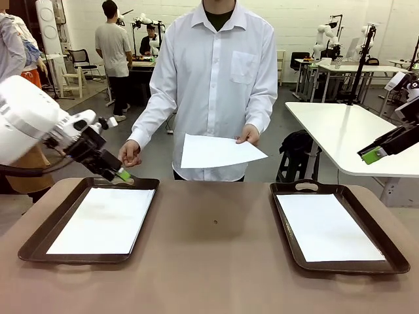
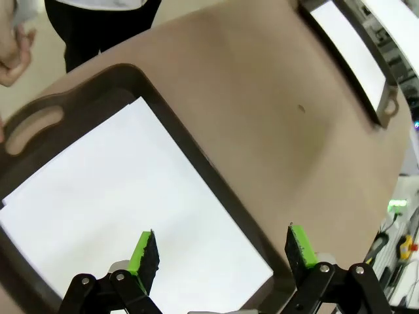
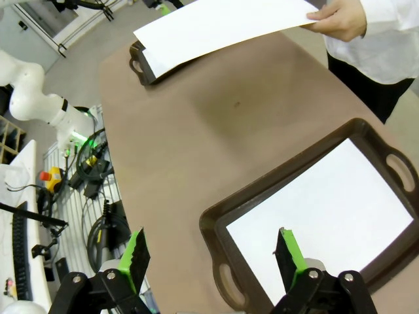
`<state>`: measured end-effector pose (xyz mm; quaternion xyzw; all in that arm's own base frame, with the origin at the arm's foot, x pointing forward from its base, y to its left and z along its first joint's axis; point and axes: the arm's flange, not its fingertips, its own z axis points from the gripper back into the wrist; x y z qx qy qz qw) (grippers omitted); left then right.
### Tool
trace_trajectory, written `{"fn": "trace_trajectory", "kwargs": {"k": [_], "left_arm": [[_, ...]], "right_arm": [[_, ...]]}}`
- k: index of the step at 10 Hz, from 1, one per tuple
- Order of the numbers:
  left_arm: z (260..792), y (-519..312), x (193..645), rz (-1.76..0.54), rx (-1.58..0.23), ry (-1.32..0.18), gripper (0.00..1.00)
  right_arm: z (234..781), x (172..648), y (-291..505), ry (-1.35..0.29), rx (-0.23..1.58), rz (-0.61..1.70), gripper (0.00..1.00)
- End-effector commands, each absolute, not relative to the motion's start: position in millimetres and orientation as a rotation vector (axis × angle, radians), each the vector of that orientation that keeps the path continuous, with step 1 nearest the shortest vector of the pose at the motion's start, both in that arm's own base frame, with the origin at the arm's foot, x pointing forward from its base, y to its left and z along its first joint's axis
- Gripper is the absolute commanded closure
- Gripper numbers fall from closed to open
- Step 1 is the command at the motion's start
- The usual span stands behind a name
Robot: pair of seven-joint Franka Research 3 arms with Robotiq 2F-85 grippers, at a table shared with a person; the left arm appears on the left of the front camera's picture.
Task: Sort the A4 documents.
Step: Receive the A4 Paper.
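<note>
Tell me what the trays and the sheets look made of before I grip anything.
Trays: dark brown, likely moulded plastic; faint sheen, rounded rim, cut-out handles. Can't rule out lacquered wood. Sheets: thin white paper, matte; the one in the person's hand sags slightly at its free corner. Table: brown, matte, possibly laminate.

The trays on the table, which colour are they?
Dark brown trays, clearest in the front view.
</note>
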<state>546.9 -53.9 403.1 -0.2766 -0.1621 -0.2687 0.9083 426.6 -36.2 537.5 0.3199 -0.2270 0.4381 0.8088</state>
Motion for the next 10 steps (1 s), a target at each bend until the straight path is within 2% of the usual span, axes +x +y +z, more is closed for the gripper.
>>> {"fn": "trace_trajectory", "kwargs": {"k": [1,4,7,10], "left_arm": [[399.1,-72.3,571.0,-0.399,-0.632,-0.347,0.0],[384.0,-85.7,577.1,-0.141,-0.769,-0.297,0.0],[402.4,-84.7,572.7,0.054,-0.882,-0.268,0.0],[401.8,-94.4,568.5,0.161,-1.154,-0.222,0.0]], "right_arm": [[537.2,425.7,-36.3,-0.489,0.686,0.944,0.0],[537.2,425.7,-36.3,-0.489,0.686,0.944,0.0],[537.2,425.7,-36.3,-0.489,0.686,0.944,0.0],[537.2,425.7,-36.3,-0.489,0.686,0.944,0.0]]}}
